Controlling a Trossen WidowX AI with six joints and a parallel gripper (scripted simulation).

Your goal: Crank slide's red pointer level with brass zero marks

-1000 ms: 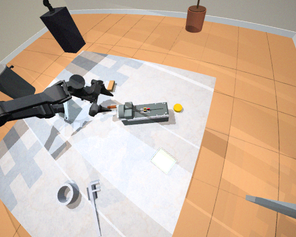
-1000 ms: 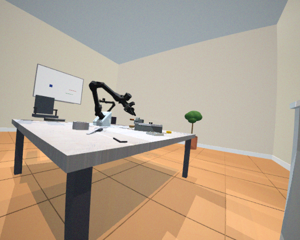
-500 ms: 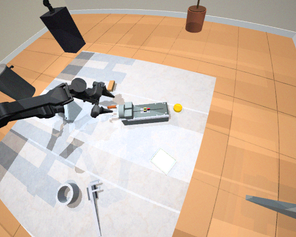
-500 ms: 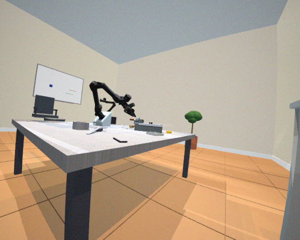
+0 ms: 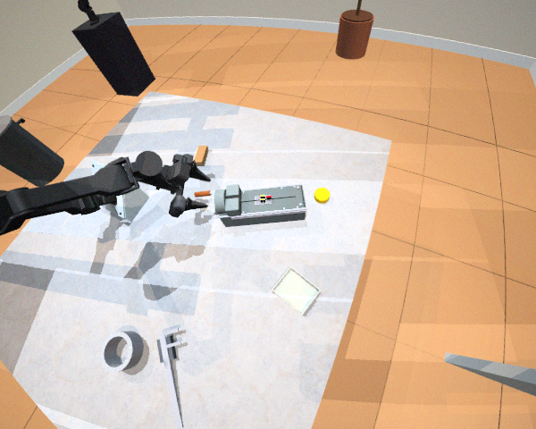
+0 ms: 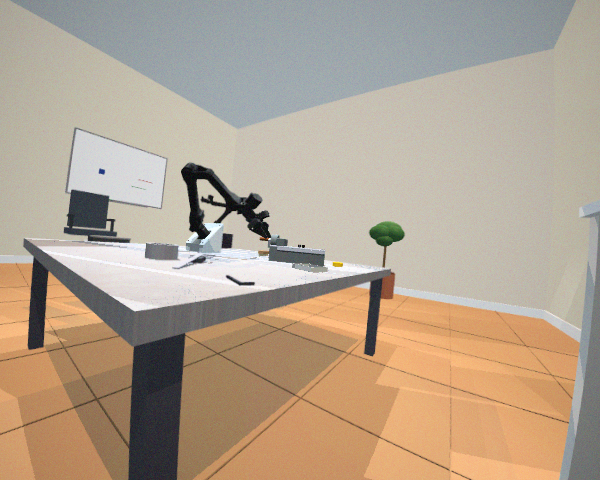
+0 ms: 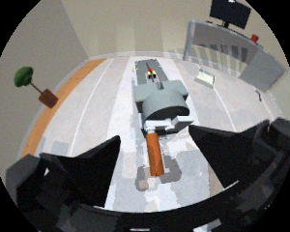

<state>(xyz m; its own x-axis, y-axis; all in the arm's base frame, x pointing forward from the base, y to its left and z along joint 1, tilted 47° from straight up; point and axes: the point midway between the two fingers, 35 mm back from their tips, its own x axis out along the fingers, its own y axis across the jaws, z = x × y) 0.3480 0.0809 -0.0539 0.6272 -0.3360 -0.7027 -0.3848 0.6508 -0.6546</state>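
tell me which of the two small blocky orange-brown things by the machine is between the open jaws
The crank handle, the rounded bar attached to the machine's crank; the other, a loose flat-sided block, lies outside them.

Arm [image 5: 70,194] [image 6: 217,183]: matte black, chunky angular links
Joint housing [image 5: 148,163] [image 6: 253,199]: black, rounded drum
Jaws [image 5: 208,192] [image 6: 269,236]: black, two tapering, pointed wedges
Base mount [image 5: 121,213] [image 6: 215,240]: pale blue-white, dark screw holes

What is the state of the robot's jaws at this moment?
Jaws: open, holding nothing; the orange handle is in the gap between them, not gripped.
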